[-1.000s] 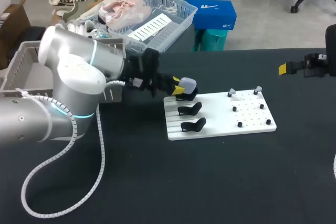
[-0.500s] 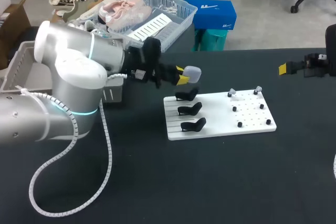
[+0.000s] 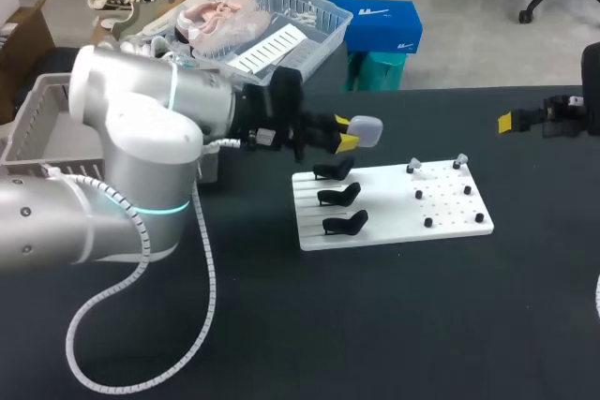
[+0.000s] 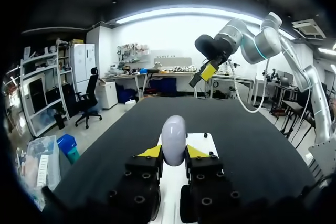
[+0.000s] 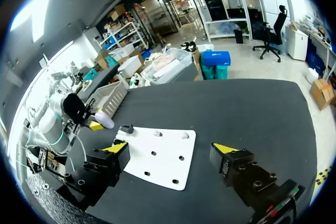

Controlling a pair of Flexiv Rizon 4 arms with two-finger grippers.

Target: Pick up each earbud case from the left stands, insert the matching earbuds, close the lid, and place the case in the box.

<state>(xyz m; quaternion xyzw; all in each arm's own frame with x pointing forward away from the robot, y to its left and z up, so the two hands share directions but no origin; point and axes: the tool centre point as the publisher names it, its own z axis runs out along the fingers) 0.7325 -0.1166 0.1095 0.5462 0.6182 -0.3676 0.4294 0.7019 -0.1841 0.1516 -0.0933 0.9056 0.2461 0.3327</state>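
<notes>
1. Your left pincer (image 3: 352,137) is clamped on the grey earbud case (image 3: 367,129), upper centre of the head view.
2. The case hangs clear of the white board (image 3: 384,210), just above its three black stands (image 3: 341,196) in the frame.
3. Your right pincer (image 5: 172,148) stands wide open, holding nothing.

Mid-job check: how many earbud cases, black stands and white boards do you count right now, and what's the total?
Earbud case: 1, held by the left gripper
Black stands: 3, all empty
White board: 1
Total: 5
</notes>
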